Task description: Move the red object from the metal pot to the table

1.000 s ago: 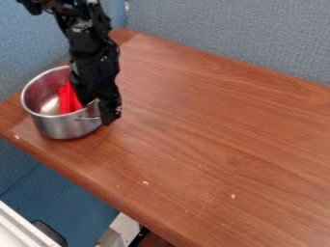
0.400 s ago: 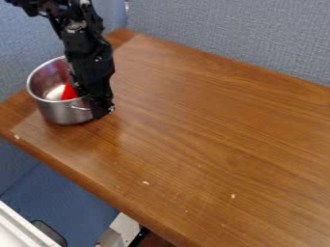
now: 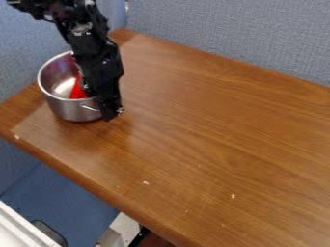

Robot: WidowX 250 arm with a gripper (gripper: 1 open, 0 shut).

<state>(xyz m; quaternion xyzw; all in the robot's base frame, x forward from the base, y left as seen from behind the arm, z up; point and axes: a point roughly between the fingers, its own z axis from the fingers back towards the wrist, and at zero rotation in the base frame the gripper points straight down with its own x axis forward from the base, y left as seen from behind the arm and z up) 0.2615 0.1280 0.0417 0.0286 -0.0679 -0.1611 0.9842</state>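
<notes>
The metal pot (image 3: 58, 82) stands near the table's (image 3: 219, 125) back left corner. My gripper (image 3: 103, 100) reaches down into the pot's right side from above. The red object (image 3: 80, 91) shows as a short red strip inside the pot, right against the fingers. The jaws straddle the pot's right wall, with one part outside the rim. Most of the red object is hidden behind the black gripper body, and its lower end stays inside the pot.
The brown wooden table stretches to the right and front of the pot. Its left and front edges drop off to a blue floor. A blue-grey wall (image 3: 245, 34) runs behind the table.
The gripper has stayed at the pot's right wall. The pot has shifted a little toward the back, and less of the red object shows than before.
</notes>
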